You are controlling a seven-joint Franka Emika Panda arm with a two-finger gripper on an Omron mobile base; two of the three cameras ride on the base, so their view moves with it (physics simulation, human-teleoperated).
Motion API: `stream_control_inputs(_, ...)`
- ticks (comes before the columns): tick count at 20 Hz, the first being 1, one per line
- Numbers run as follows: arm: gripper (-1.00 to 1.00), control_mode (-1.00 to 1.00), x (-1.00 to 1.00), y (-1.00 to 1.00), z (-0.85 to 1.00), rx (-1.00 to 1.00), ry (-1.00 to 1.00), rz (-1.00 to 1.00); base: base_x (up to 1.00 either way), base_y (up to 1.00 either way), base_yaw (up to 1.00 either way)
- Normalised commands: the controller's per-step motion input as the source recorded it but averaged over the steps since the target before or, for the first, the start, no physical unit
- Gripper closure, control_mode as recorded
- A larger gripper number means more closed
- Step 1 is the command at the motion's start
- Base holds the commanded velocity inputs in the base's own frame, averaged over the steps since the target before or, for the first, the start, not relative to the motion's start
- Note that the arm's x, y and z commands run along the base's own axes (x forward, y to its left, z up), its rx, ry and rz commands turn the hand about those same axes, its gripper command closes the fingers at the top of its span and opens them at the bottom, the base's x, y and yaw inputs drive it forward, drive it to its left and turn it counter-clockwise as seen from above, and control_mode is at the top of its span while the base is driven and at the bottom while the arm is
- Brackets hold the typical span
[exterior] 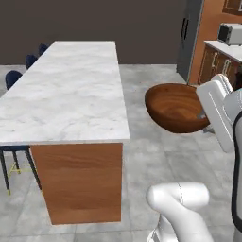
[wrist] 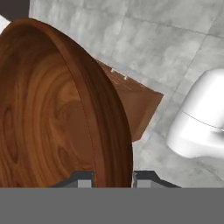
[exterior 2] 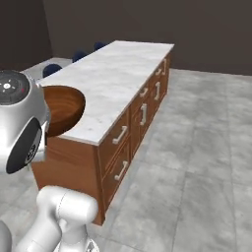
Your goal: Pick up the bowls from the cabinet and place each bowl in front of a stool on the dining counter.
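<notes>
The dark wooden bowl (exterior: 176,107) is hanging in the air beside the dining counter's (exterior: 71,90) near corner, tilted, over the grey floor (exterior: 160,156). The gripper (wrist: 113,180) is clamping its rim, 1 finger on each side of the wall. 3 navy stools (exterior: 12,78) are lining the counter's far long edge.

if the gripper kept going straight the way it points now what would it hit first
Probably the grey tiled floor. The gripper, shut on the wooden bowl, points down past the counter's end; depth is unclear.
</notes>
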Motion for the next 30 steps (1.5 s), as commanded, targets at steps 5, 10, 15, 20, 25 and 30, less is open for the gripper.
stream_control_inputs(5,1.0,1.0,0.0,0.0,0.0,0.0,0.0,0.0,0.0,1.0,-0.5)
stream_control_inputs(10,1.0,1.0,0.0,0.0,0.0,0.0,0.0,0.0,0.0,1.0,-0.29)
stream_control_inputs(15,1.0,1.0,0.0,0.0,0.0,0.0,0.0,0.0,0.09,1.0,-0.2)
stream_control_inputs(20,1.0,1.0,0.0,0.0,0.0,0.0,0.0,0.0,0.52,1.0,-0.14)
stream_control_inputs(25,1.0,1.0,0.0,0.0,0.0,0.0,0.0,0.0,0.83,1.0,-0.09)
stream_control_inputs(30,1.0,1.0,0.0,0.0,0.0,0.0,0.0,0.0,0.9,1.0,0.0)
